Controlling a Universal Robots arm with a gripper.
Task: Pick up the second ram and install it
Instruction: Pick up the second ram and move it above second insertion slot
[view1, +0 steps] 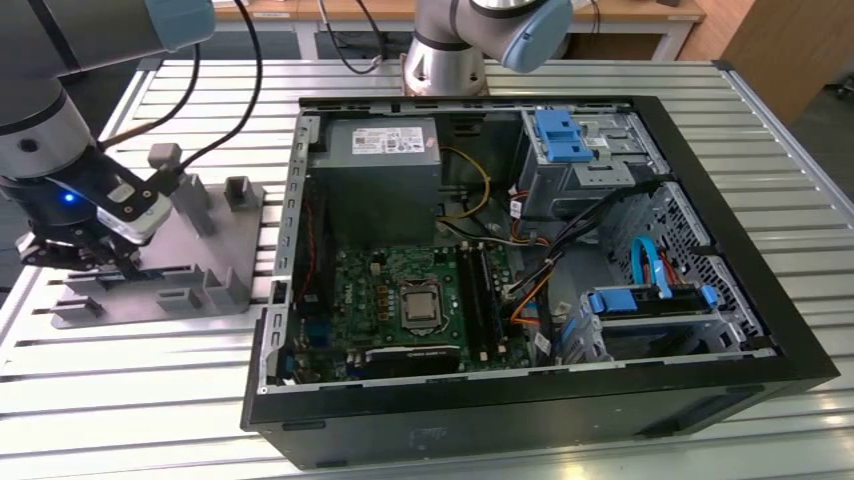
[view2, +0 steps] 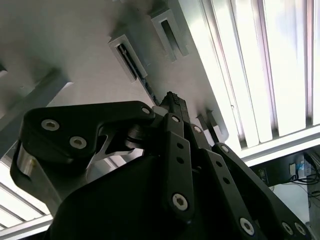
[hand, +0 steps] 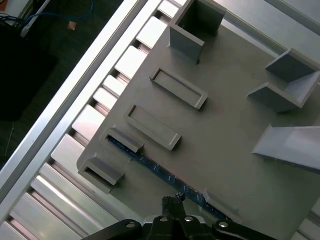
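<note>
At the edge of the grey fixture plate (hand: 225, 125), the hand (hand: 173, 202) is pointing down at the mid-length of the second ram (hand: 150, 166); the hand is closed, but whether it is gripping the stick cannot be told. In both wrist views the second ram (view2: 145, 80) is standing on its long edge in the plate's end holders, showing as a thin blue-green strip. In the exterior view the hand (view1: 120, 262) is hanging over the plate at the exterior view's left, and the plate is lying on the slatted metal surface (view1: 134, 370). An open computer case (view1: 747, 340) is sitting just beside the plate, toward the exterior view's right, with its green motherboard (view1: 380, 290) facing up.
</note>
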